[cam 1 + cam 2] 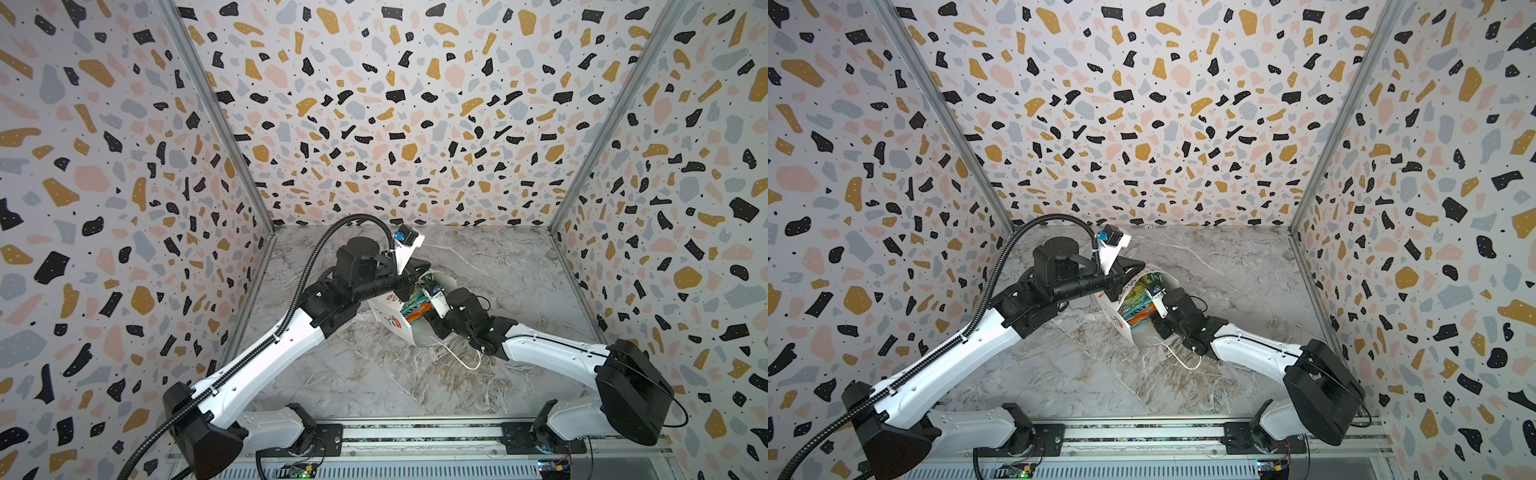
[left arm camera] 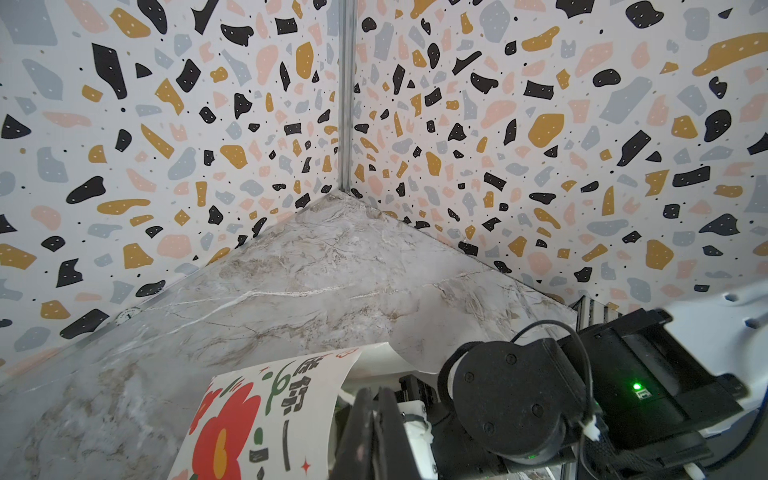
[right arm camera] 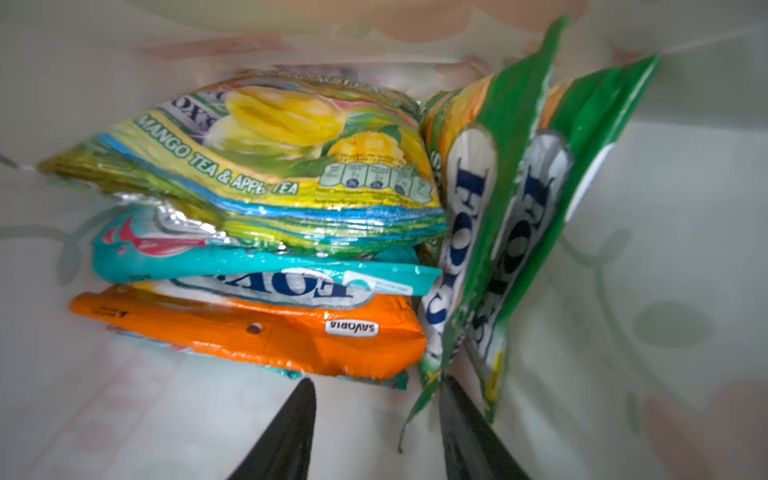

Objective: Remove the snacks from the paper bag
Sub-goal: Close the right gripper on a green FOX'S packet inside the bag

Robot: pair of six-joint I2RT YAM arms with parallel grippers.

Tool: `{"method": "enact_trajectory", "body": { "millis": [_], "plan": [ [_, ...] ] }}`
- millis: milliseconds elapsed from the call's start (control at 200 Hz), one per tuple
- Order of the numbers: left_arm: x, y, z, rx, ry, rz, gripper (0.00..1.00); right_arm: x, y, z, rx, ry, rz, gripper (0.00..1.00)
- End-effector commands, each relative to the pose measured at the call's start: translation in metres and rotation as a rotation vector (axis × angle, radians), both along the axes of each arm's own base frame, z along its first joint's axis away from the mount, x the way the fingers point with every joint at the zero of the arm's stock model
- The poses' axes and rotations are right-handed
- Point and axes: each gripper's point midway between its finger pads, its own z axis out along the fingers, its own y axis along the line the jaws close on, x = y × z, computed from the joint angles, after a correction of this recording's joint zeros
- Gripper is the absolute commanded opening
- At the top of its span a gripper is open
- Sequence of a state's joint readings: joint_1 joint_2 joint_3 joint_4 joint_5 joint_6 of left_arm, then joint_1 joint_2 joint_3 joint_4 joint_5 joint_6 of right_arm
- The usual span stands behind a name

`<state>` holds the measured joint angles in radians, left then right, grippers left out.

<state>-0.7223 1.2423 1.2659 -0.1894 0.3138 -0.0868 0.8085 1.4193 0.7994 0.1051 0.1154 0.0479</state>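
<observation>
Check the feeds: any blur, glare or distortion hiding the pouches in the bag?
Right wrist view: soft blur, worst on the green pouches; glare streaks on the orange pouch; bag wall out of focus. Left wrist view: bag print fairly sharp. Both top views: walls bowed by the wide lens, even light, pouches tiny.

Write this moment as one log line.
left claw: shut on bag | right claw: open inside bag, at orange pouch

- Bench (image 1: 478,257): a grey-white marble-patterned surface with pale brown veins.
- Back wall (image 1: 407,104), left wall (image 1: 104,187) and right wall (image 1: 685,166): white panels scattered with black, mustard, pink and grey terrazzo shapes.
- Two metal corner strips (image 1: 217,112) (image 1: 614,112) join the walls, shown in both top views.
</observation>
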Motion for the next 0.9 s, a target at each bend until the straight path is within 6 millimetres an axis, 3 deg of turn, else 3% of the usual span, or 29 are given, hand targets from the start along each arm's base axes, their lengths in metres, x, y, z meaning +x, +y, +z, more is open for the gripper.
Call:
{"method": "enact_trajectory", "body": {
  "millis": [0, 290, 681, 896],
  "plan": [
    [-0.004, -0.006, 0.018, -0.064, -0.042, -0.037, 0.0, 0.017, -0.004, 0.021, 0.019, -0.032, -0.077, 0.48],
    [-0.005, -0.008, 0.016, -0.063, -0.036, -0.045, 0.0, 0.029, -0.006, 0.024, 0.042, -0.01, -0.116, 0.41],
    [-0.006, -0.008, 0.017, -0.062, -0.04, -0.044, 0.0, 0.036, -0.006, 0.012, 0.03, 0.04, -0.136, 0.22],
    [-0.005, -0.007, 0.016, -0.058, -0.043, -0.038, 0.0, 0.039, -0.003, 0.0, 0.023, 0.074, -0.144, 0.19]
  ]
}}
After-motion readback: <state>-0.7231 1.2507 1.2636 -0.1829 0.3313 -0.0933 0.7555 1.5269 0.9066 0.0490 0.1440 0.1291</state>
